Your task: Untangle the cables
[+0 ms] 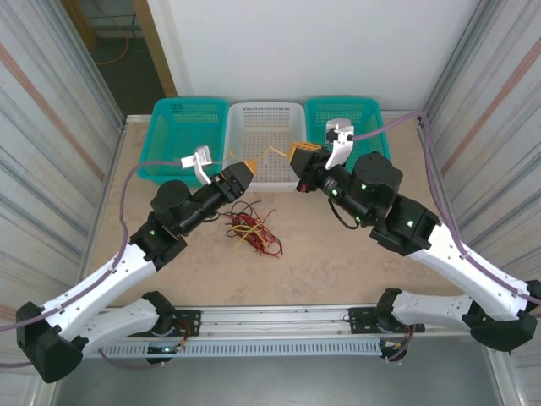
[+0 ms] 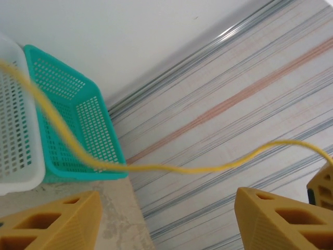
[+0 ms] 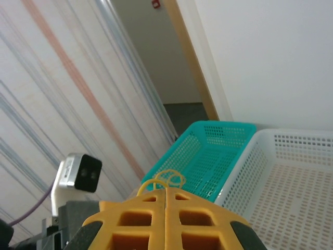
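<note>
The left end effector is released, its orange fingers spread apart, while the right end effector is clenched on a yellow cable. From the overhead camera, both point toward each other from either side in front of a white basket. A teal basket stands to the white one's left and another teal basket to its right. The yellow cable shows as a thin line over the white basket's front, beside the right end effector. The rest of the cables, red, yellow and black, lie in a loose tangle on the tan counter, nearer the left arm.

From the left wrist camera, the left end effector has two orange fingers at the bottom corners with a wide gap between them. The yellow cable sags across the view above that gap, touching neither finger. It runs right to another orange finger at the edge. The white basket and a teal basket sit at the left.

From the right wrist camera, the right end effector has its fingers pressed flat together. A small loop of the yellow cable pokes out at their tips. Beyond are a teal basket and the white basket.
</note>
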### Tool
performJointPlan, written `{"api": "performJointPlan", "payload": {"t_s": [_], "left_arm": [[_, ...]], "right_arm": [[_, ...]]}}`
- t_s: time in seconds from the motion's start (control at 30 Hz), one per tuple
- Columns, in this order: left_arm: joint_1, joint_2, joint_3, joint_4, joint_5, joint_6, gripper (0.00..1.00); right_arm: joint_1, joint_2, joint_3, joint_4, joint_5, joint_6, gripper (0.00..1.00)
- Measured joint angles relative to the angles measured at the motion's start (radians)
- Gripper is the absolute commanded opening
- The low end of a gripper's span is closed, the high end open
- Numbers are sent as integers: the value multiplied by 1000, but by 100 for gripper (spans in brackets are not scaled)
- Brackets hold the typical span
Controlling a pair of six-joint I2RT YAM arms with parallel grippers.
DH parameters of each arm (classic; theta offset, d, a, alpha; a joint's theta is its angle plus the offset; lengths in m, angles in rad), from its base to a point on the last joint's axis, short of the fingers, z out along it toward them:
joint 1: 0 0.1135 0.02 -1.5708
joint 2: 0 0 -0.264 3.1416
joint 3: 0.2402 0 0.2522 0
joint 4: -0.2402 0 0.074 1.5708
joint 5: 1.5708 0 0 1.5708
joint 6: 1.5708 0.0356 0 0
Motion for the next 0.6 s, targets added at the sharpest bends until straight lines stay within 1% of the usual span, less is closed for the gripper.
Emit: {"api": "performJointPlan", "payload": {"t_s": [0.13,0.23,0.37,0.47,0.6], "left_arm": [[0,0,0,42,0,-50,74],[0,0,0,65,0,-82,73],[8,2,-6,90,0,-124,68],[38,5,-18,101,5,-165,62],[83,27,-19,105,21,-213,61]], "right_arm": [[26,14,-26,54,19,-10,0],[34,21,-49,81,21,-10,0],[45,30,-64,100,14,-10,0],[56,32,-77,109,2,-10,0],[70,32,-100,115,-11,-10,0]]}}
